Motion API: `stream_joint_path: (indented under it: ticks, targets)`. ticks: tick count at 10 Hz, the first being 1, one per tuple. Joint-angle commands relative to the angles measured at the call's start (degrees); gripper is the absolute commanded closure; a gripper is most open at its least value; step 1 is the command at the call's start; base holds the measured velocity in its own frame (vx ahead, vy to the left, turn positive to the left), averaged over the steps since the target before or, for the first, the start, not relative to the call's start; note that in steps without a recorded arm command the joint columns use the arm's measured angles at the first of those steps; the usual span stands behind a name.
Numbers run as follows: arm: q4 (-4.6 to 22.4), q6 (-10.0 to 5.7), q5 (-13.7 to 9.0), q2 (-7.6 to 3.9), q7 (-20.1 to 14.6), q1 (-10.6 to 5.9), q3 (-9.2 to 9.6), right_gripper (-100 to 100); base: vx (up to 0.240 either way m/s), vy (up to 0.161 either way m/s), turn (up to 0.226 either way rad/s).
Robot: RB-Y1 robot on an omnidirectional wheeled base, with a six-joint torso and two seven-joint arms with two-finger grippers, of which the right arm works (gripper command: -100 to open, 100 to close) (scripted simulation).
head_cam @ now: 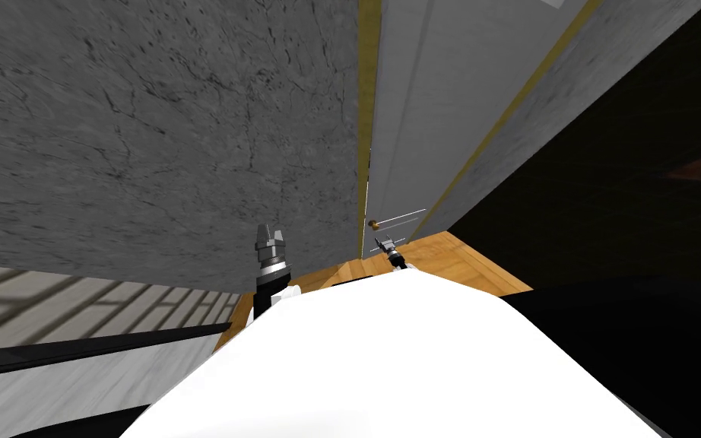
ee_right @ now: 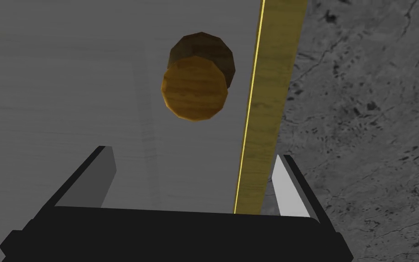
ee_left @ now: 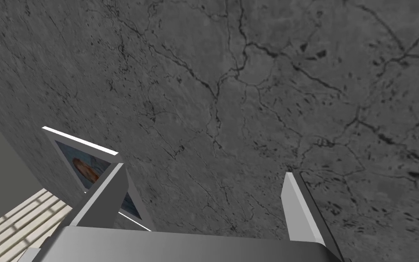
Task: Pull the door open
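Observation:
A light grey door (head_cam: pixel 417 114) stands in a yellowish frame (head_cam: pixel 369 91) between grey stone-look walls. Its round brown knob (head_cam: pixel 373 224) sits near the frame edge. In the right wrist view the knob (ee_right: pixel 197 77) lies ahead of my right gripper (ee_right: pixel 195 159), beyond the fingertips and untouched, with the door panel (ee_right: pixel 90 82) behind it and the frame strip (ee_right: pixel 267 104) beside it. The right gripper (head_cam: pixel 385 245) is open, just below the knob. My left gripper (head_cam: pixel 270 237) is raised before the wall, open and holding nothing (ee_left: pixel 204 175).
Grey cracked wall (head_cam: pixel 151 129) fills the left of the door. A wooden floor patch (head_cam: pixel 448 262) lies at the door's foot. A black area (head_cam: pixel 630 228) spreads to the right. A pale striped surface (head_cam: pixel 75 304) lies at the lower left.

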Motion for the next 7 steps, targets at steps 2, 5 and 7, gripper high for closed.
stream_joint_path:
  ticks: [2,5,7]
  targets:
    - [-0.5,-0.07,-0.4,-0.28,0.0,0.47,1.07,-100,0.132,0.083,-0.039]
    - [-1.6,-0.2,-1.2,-0.84,0.1,1.41,3.25,-100,0.209,0.08,-0.067]
    - [-2.4,-0.28,-1.7,-1.2,0.2,2.02,4.65,-100,0.179,-0.018,-0.101]
